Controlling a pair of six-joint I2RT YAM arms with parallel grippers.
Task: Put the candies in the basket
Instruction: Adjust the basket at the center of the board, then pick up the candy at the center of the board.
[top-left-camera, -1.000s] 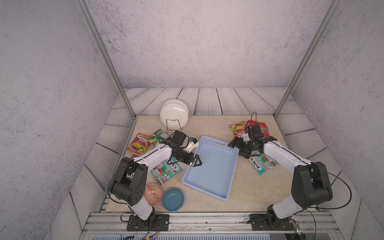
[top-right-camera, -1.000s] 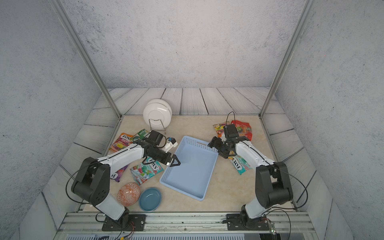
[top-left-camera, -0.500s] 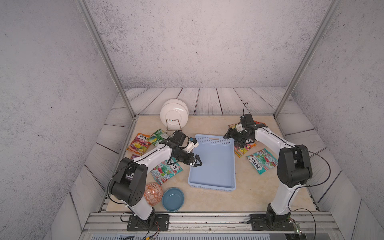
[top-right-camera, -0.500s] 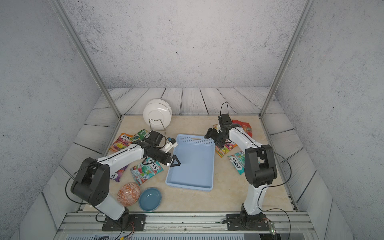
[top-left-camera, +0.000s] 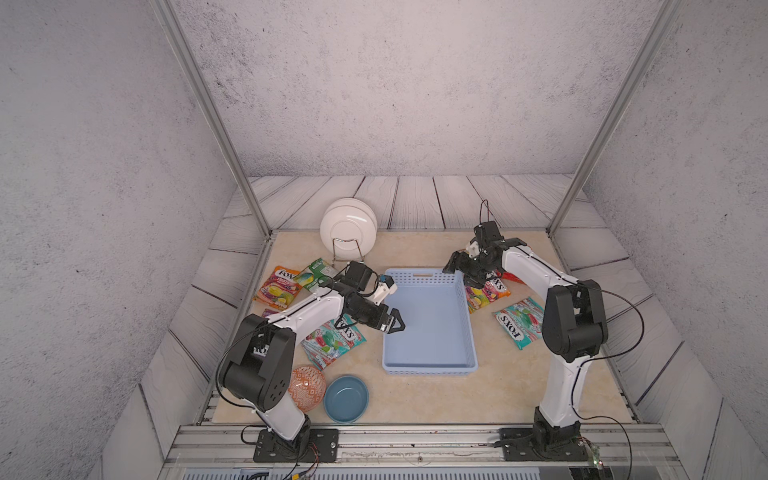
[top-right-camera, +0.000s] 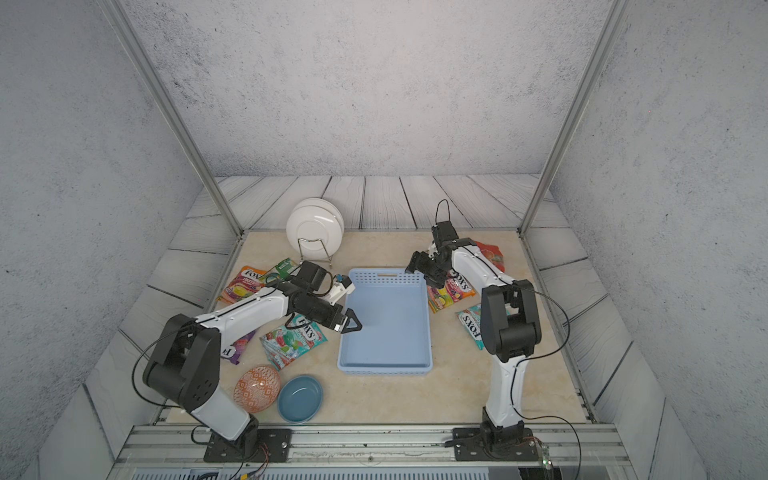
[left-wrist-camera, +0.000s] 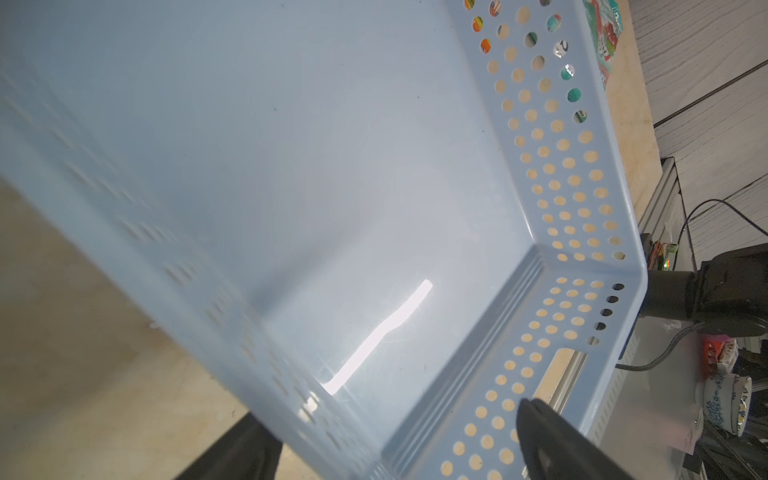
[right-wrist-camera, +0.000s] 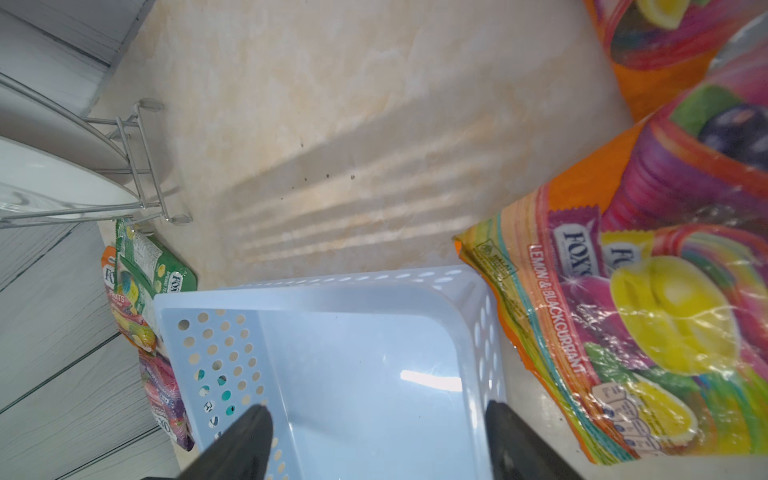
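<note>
Left hand (top-left-camera: 392, 323) hangs released astride the left wall of the basket (top-left-camera: 430, 368). The right hand (top-left-camera: 459, 272), also released, straddles its far right corner. The basket sits empty on the tabletop (top-left-camera: 511, 386), with candies (top-left-camera: 332, 338) flat on either side. Lift each hand clear of the rim first. Then pinch the nearest bag by an edge; for the right, that is the orange bag (top-left-camera: 484, 293). Both arms reach forward, wrists tipped down.
</note>
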